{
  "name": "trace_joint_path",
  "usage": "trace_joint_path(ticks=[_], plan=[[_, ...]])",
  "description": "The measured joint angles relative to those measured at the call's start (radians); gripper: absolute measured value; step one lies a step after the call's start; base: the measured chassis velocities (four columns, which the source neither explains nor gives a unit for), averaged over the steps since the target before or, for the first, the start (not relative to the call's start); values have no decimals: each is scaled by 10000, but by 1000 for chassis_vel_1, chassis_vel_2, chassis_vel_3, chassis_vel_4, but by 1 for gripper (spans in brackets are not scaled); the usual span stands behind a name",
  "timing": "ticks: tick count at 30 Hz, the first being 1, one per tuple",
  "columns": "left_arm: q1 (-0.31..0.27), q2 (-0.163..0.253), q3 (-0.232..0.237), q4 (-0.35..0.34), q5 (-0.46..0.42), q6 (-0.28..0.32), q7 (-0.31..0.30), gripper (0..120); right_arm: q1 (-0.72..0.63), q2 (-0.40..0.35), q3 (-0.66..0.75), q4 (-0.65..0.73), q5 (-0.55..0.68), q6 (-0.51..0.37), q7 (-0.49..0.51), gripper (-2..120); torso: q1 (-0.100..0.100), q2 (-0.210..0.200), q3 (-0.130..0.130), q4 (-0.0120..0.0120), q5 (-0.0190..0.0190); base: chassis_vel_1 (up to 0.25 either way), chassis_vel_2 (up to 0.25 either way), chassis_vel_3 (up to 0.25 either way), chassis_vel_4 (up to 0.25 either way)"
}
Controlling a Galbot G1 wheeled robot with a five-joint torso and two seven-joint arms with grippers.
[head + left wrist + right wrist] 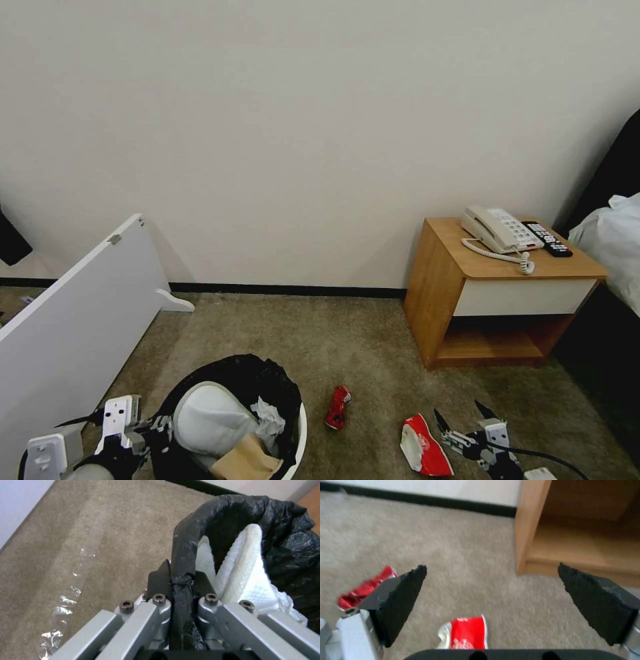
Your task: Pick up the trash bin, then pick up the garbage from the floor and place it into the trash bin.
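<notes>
Head view: one trash bin (299,433), white w/ a crinkly black bag over its rim, is seen at lower left, held up off the floor (347,340), a beige-brown carpet. Inside it are counted one white slipper (210,417), one crumpled tissue (270,417) and one brown paper bag (247,460). Two pcs of garbage are left on the carpet: one crushed red can (338,407) just right of the bin, and one red-and-white wrapper (424,445) farther right. The left gripper (150,427) is held at the bin's near-left rim; the right gripper (460,415) is seen low, beside the wrapper, fingers spread. One wooden nightstand (467,293) w/ one phone (497,230) and one remote (547,239) stands at right by the wall; one white panel (73,327) leans at left. Left wrist view: the left gripper (181,576) is pressed together on the bagged rim of the trash bin (233,510), pinching it; the slipper (246,567) is seen upright inside. Right wrist view: the right gripper (491,578) is spread wide above the carpet, nothing betw. its pads; the wrapper (466,632) lies below the gap, the can (366,591) partly behind one finger, the nightstand (533,525) beyond.
</notes>
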Motion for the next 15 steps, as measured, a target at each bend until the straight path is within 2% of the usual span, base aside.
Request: trace_joint_path(ticks=[3,4,11,13,15], plan=[[51,-12,-15,0,19,0,-2,4,252,-119,-262,-278,41,-355,311,100,0,0,0,0,-2,0,0,0,0],[107,-27,-34,0,39,0,-3,4,452,-145,-392,-407,197,-840,455,100,0,0,0,-1,0,0,0,0,0],[176,-36,-93,0,91,0,-5,4,1035,-87,-668,-778,617,-1906,574,100,0,0,0,0,-1,0,0,0,0],[175,-33,-105,1,92,0,-5,4,1366,-43,-839,-1008,865,-2580,579,100,0,1,1,0,-2,0,0,0,0],[179,-32,-110,0,93,0,-6,4,1479,-10,-905,-1089,949,-2815,580,100,0,1,0,0,-3,0,0,0,0]])
